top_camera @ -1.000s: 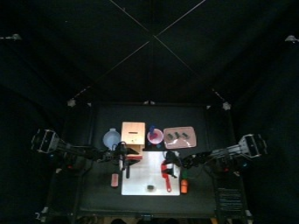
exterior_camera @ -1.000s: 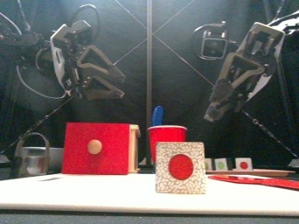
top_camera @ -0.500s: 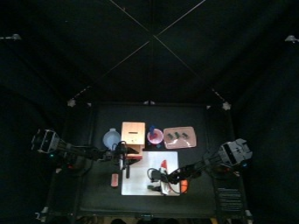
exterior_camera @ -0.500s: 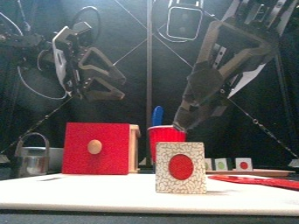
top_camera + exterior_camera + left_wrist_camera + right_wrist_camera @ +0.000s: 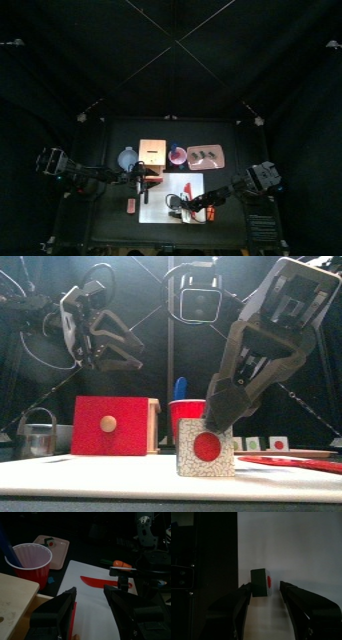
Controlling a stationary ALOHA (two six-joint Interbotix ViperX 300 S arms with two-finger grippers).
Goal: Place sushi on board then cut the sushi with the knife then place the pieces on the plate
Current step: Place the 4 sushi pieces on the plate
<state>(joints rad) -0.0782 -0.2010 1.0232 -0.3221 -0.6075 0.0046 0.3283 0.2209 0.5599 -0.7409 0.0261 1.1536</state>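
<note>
The sushi roll (image 5: 206,446) stood upright on the white cutting board (image 5: 155,210), with a red knife (image 5: 100,583) lying beside it. The right gripper (image 5: 264,586) had its jaws spread, one on either side of the roll and neither seen touching it. The left gripper (image 5: 90,591) hung open near the board's left edge. The roll was probably light, rigid and smooth, a single block. A square pinch across its flat sides seemed best, since an off-centre one might topple it.
</note>
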